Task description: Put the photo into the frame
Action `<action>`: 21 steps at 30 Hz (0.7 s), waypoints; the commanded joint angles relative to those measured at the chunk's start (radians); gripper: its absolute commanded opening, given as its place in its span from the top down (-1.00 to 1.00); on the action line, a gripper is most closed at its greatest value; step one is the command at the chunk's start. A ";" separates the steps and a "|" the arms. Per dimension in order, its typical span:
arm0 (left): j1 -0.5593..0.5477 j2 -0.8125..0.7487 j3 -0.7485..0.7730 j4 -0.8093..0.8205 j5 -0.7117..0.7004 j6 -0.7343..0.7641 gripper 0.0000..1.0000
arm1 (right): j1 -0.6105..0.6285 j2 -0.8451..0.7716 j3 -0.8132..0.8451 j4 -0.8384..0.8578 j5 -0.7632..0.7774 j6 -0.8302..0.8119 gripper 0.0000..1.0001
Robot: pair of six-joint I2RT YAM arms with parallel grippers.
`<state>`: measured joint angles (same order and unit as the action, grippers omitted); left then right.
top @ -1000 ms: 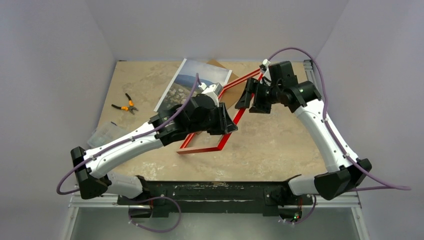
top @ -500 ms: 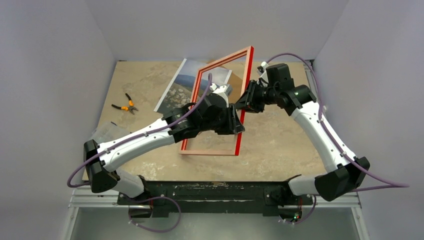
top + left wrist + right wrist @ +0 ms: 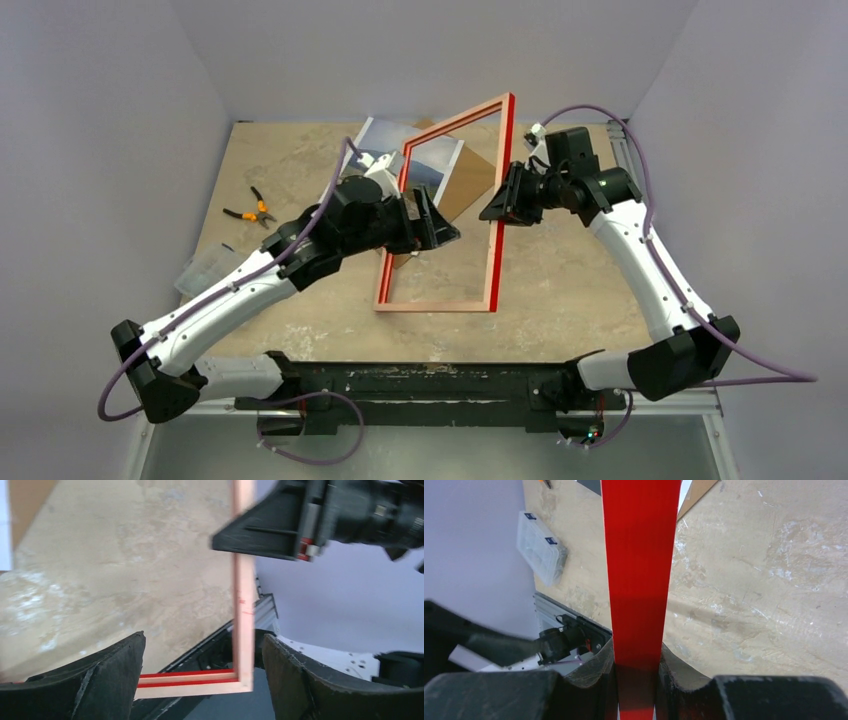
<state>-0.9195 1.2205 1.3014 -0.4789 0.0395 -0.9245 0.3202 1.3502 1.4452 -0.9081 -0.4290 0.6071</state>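
The frame [image 3: 503, 160] is held tilted in the air over the table's middle, pale wood back toward the arms' bases and red along its edges. My right gripper [image 3: 498, 207] is shut on its right bar, which shows as a red strip [image 3: 639, 570] clamped between the pads in the right wrist view. My left gripper [image 3: 440, 225] is open just inside the frame's left bar and holds nothing. The pale far bar [image 3: 243, 605] is in sight beyond its fingers. The photo [image 3: 385, 135] lies flat at the back of the table, partly hidden by the left arm and the frame.
A brown backing board [image 3: 470, 185] lies behind the frame beside the photo. Orange-handled pliers [image 3: 252, 211] rest at the left, and a clear plastic box [image 3: 210, 268] sits near the left front edge. Walls enclose the table on three sides.
The frame was turned in the air, its pale back now more toward the top camera. The right gripper closed on its right bar. The left gripper opened, let go and drew back to the left.
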 commanded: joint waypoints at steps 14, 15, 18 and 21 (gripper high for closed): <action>0.220 0.211 -0.203 -0.329 -0.207 0.169 -0.52 | -0.024 0.008 -0.180 0.060 0.213 -0.246 1.00; 0.220 0.236 -0.202 -0.339 -0.225 0.170 -0.51 | -0.024 0.015 -0.189 0.063 0.221 -0.247 1.00; 0.221 0.294 -0.199 -0.370 -0.290 0.169 -0.49 | -0.024 0.035 -0.209 0.066 0.259 -0.252 1.00; 0.227 0.334 -0.203 -0.379 -0.326 0.168 -0.47 | -0.025 0.054 -0.220 0.065 0.317 -0.244 1.00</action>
<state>-0.7021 1.5333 1.0977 -0.8211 -0.1867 -0.7803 0.2916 1.3899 1.2396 -0.8722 -0.2909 0.4633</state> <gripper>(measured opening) 0.742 0.263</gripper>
